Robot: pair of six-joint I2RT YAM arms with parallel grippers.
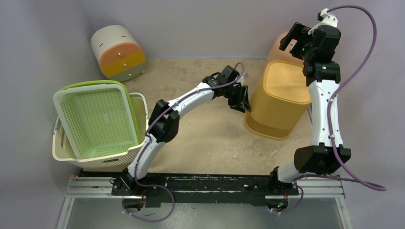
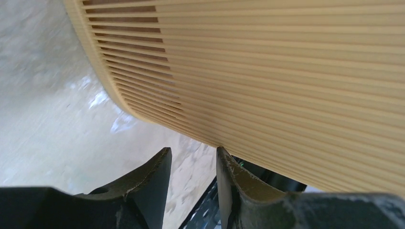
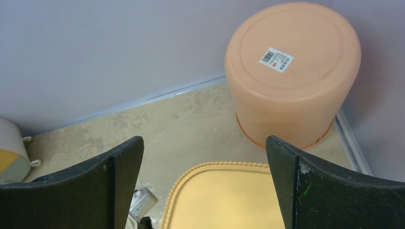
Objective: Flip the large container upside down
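The large yellow ribbed container (image 1: 279, 98) stands in the right middle of the table with its flat closed base facing up. It fills the left wrist view (image 2: 286, 71), and its top face shows in the right wrist view (image 3: 229, 200). My left gripper (image 1: 242, 101) is at its left wall, low down. Its jaws (image 2: 193, 150) are a little apart and hold nothing; the right fingertip (image 2: 222, 155) touches the ribbed wall. My right gripper (image 1: 292, 37) is raised above the container's far edge, wide open and empty (image 3: 204, 140).
A peach bucket (image 3: 293, 71) stands upside down in the back right corner, partly hidden by the right arm in the top view (image 1: 281, 45). A green basket (image 1: 95, 117) lies in a cream basket (image 1: 139, 102) at the left. A white, orange and yellow cylinder (image 1: 119, 52) lies at the back left.
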